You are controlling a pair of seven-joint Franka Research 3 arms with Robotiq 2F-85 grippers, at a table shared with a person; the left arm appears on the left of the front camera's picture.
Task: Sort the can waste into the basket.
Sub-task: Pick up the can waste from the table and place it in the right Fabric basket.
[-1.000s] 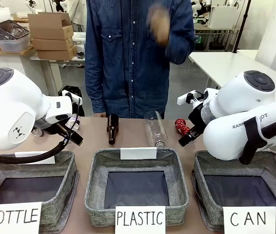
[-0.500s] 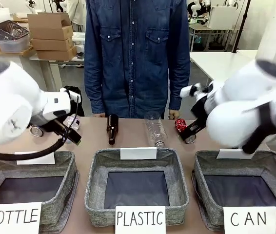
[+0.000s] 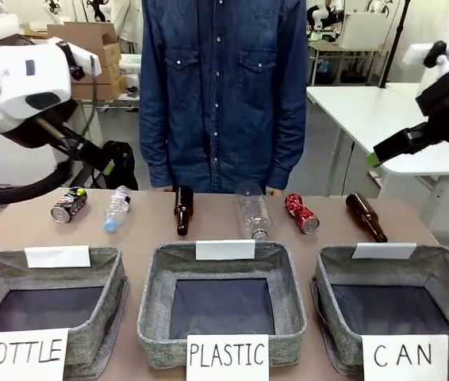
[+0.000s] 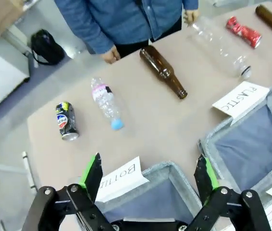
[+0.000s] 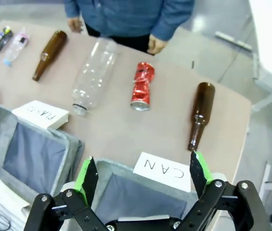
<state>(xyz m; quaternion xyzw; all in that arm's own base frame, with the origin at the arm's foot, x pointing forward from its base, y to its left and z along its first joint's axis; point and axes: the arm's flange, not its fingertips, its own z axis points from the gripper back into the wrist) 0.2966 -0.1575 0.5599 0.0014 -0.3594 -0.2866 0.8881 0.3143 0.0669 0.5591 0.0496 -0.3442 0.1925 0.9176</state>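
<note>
Overhead, we find both arms held high above the table (image 3: 18, 232). The left gripper (image 4: 149, 166) has its jaws spread wide with nothing between them; the right gripper (image 5: 142, 166) stands equally wide and equally empty. We mark the can waste in two places. The red dented can (image 3: 301, 213) lies on its side along the table's far edge, right of the middle, between a clear plastic bottle (image 3: 252, 210) and a brown glass bottle (image 3: 366, 216), touching neither. The dark labelled can (image 3: 69, 204) lies on its side near the far left corner, just beside a small clear bottle (image 3: 116, 208). The basket signed CAN (image 3: 328, 317) sits at the near right corner, its dark bottom showing; in the right wrist view its far rim and sign appear between that gripper's fingers.
</note>
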